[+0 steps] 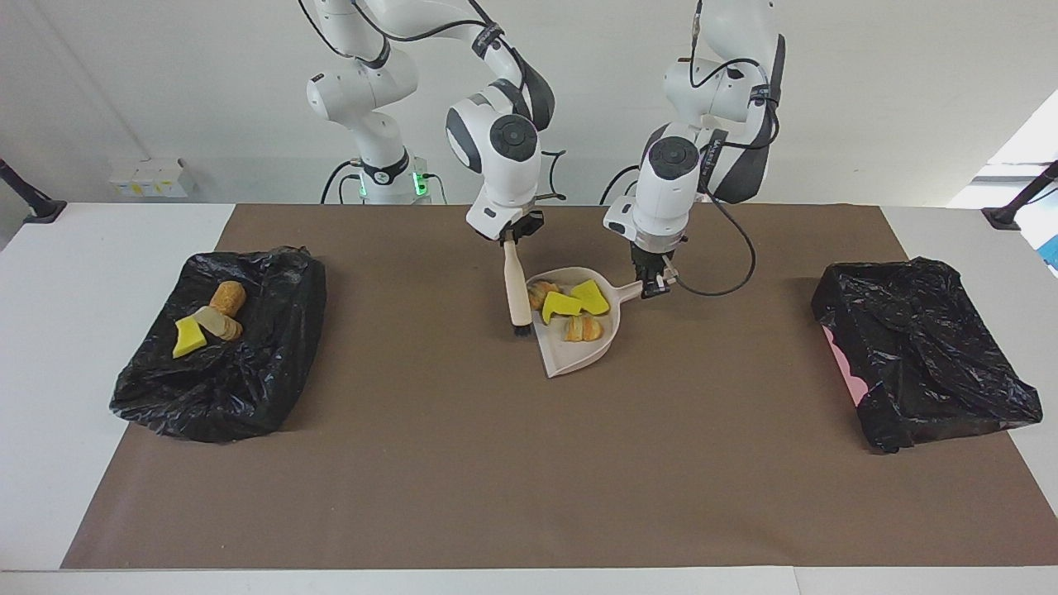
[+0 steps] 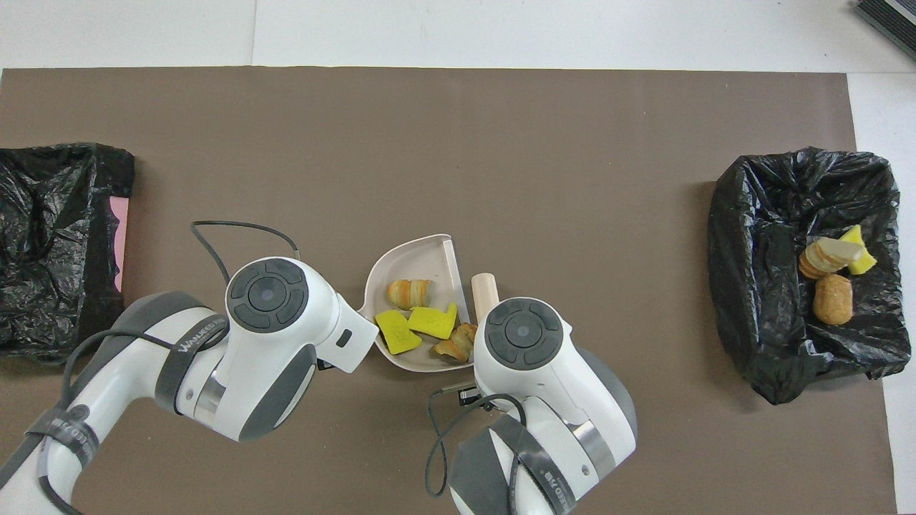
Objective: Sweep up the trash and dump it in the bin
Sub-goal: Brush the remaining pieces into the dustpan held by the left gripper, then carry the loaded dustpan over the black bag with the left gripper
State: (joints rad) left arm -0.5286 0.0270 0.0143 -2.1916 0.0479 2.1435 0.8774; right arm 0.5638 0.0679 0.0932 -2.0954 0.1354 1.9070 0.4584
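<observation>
Black-lined bin (image 1: 219,355) at the table's right-arm end: three trash pieces (image 1: 211,322) inside. Mid-table, nearer the robots' edge, dustpan (image 1: 579,347) carrying four trash chunks (image 1: 574,306); left gripper (image 1: 653,277) clamped on its handle. Right gripper (image 1: 514,240) clamped on brush (image 1: 518,289), bristles down beside the pan.

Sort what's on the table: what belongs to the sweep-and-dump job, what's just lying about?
In the job:
- dustpan, handle held by left gripper
- brush, held by right gripper
- four trash pieces in the dustpan
- lined bin with three trash pieces at the right arm's end
- lined bin at the left arm's end

Lying about:
- brown mat
</observation>
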